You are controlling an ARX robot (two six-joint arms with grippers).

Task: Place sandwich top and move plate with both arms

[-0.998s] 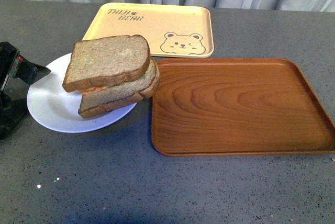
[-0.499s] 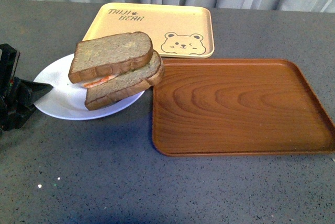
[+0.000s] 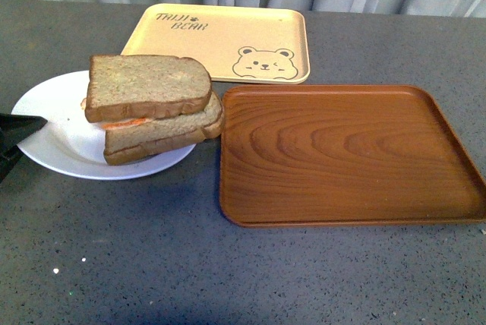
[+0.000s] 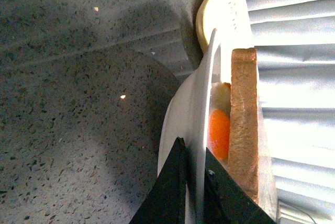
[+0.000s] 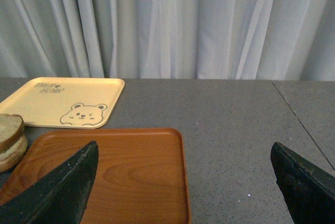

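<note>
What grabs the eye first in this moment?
The sandwich top sits askew on the lower slice on the white plate, just left of the brown wooden tray. The left gripper pinches the plate's rim between its fingers.

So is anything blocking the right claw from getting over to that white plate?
Nothing upright. The open right gripper hangs short of the brown wooden tray, which lies flat between it and the plate. But the sandwich top and the lower slice overhang the plate's rim on the tray side, so that edge looks hard to grab.
</note>
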